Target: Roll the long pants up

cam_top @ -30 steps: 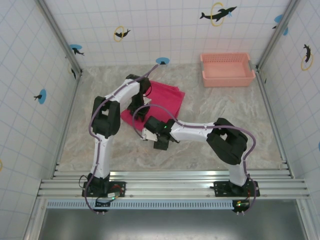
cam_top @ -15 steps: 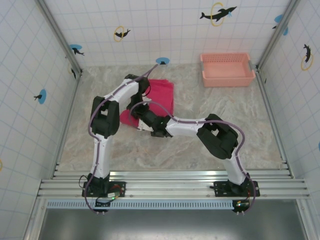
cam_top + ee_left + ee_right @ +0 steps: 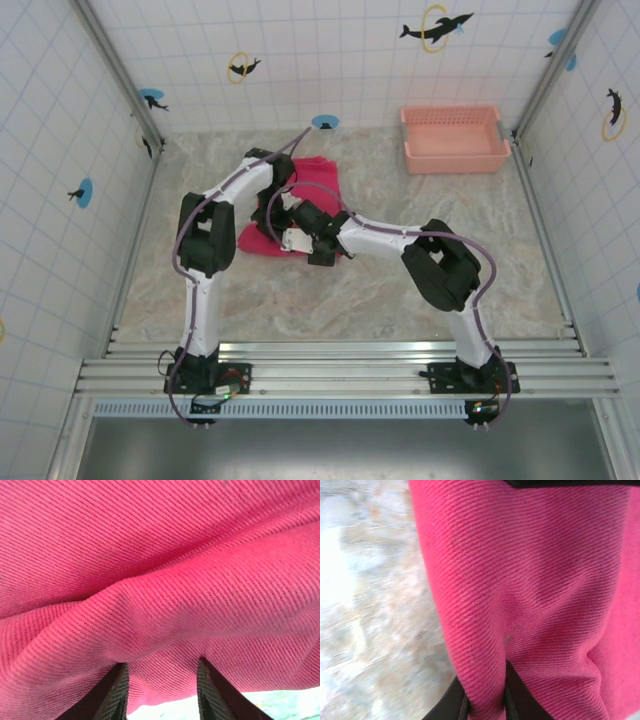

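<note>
Bright magenta-red cloth long pants point(image 3: 320, 183), bunched on table point(image 3: 400, 285) — left end effector point(image 3: 162, 682) opening, right end effector point(image 3: 487, 700) clenched on a fold, likely for rolling.

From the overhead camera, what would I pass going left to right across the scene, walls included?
Round blue dolphin sticker low on the left wall → bright magenta-red cloth pants → pale salmon-pink plastic basket → yellow-ringed dolphin sticker on the right wall.
</note>
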Robot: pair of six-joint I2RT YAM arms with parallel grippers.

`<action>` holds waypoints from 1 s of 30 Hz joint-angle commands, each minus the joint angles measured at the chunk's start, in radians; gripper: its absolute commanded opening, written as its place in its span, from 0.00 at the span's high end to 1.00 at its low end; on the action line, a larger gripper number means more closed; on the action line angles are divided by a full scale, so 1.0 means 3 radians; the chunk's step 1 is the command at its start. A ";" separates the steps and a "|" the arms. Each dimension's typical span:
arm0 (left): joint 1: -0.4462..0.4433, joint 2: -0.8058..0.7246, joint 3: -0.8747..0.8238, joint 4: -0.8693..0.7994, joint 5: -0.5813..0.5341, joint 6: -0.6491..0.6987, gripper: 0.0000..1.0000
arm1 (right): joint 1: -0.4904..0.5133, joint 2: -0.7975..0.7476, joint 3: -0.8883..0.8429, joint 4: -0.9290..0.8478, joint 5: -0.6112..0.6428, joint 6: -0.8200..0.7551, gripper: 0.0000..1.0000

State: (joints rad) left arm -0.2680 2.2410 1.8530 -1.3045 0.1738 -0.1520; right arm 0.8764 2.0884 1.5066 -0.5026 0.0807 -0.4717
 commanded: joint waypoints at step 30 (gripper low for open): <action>0.0034 -0.0936 -0.1007 0.0181 -0.0146 0.0113 0.42 | -0.0957 0.0459 0.0768 -0.1595 -0.3741 0.1535 0.89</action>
State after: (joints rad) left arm -0.2596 2.0144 1.5688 -1.2293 0.1421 -0.1280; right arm 0.6144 2.1651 1.6814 -1.0187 -0.9890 -0.1028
